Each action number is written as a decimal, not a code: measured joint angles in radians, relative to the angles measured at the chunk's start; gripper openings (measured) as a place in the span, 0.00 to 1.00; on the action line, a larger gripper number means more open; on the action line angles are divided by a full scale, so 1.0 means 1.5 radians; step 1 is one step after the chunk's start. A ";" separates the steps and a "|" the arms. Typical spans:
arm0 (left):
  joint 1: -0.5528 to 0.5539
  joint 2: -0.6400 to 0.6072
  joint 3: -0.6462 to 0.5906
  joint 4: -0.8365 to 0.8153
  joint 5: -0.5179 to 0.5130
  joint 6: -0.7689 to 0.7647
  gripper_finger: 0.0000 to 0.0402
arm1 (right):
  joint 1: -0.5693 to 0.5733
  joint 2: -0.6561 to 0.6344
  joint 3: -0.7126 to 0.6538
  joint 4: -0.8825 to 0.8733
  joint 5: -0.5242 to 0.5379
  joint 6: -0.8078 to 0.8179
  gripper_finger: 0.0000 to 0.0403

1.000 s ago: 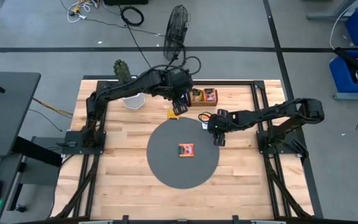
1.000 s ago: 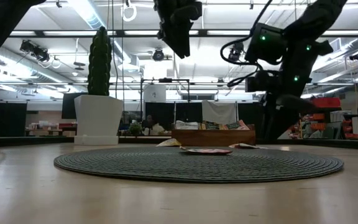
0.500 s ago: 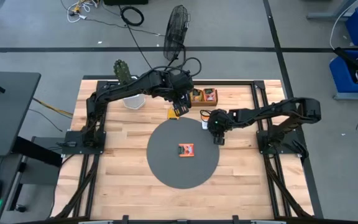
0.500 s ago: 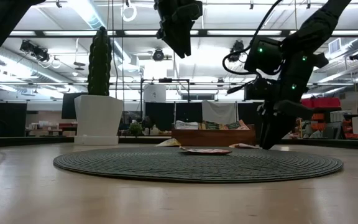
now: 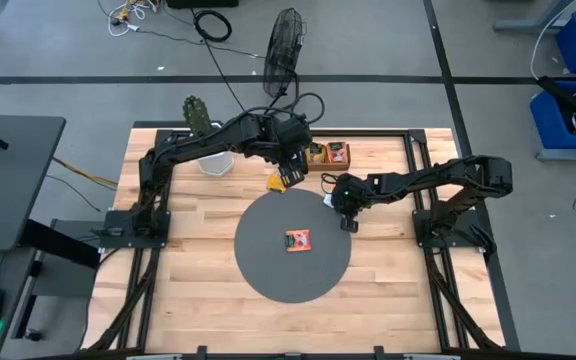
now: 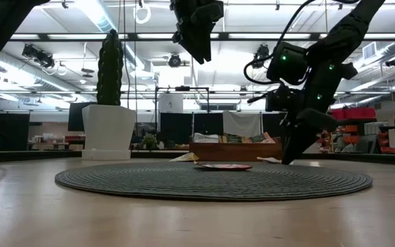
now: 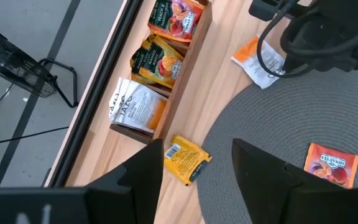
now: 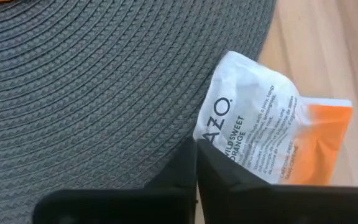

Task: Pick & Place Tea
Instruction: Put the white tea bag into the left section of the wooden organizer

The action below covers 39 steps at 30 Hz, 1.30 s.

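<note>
The wooden worktop (image 5: 188,280) carries a round dark woven mat (image 5: 268,270) at its middle, which looks to be the pick-up area, since one orange sachet (image 5: 299,241) still lies flat near its centre. Along the far edge sits a brown wooden tray (image 7: 166,106), its compartments holding more sachets on edge, so the loose ones likely go there too. A potted cactus (image 5: 200,118) stands at the far left corner, clear of the work.

The left gripper (image 5: 290,172) hangs high above the mat's far rim, its jaws spread wide and empty; directly under them a yellow sachet (image 7: 188,159) lies on bare wood just beside the mat.

The right gripper (image 5: 346,212) is low at the mat's far right rim. Its jaws are closing on the edge of a white-and-orange sachet (image 8: 272,140) that lies half on the mat, half on the wood. The closing tips pinch the flat packet to lift it.
</note>
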 joint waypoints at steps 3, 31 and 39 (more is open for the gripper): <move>0.000 0.000 0.000 0.000 0.000 0.000 0.48 | 0.000 0.000 0.001 -0.001 0.000 0.008 0.02; 0.018 -0.002 0.000 0.011 -0.032 -0.163 0.48 | 0.025 -0.203 0.148 -0.056 0.148 0.384 0.00; 0.047 -0.008 -0.001 0.099 0.152 -0.251 0.49 | 0.066 -0.205 0.149 -0.003 0.216 0.469 0.00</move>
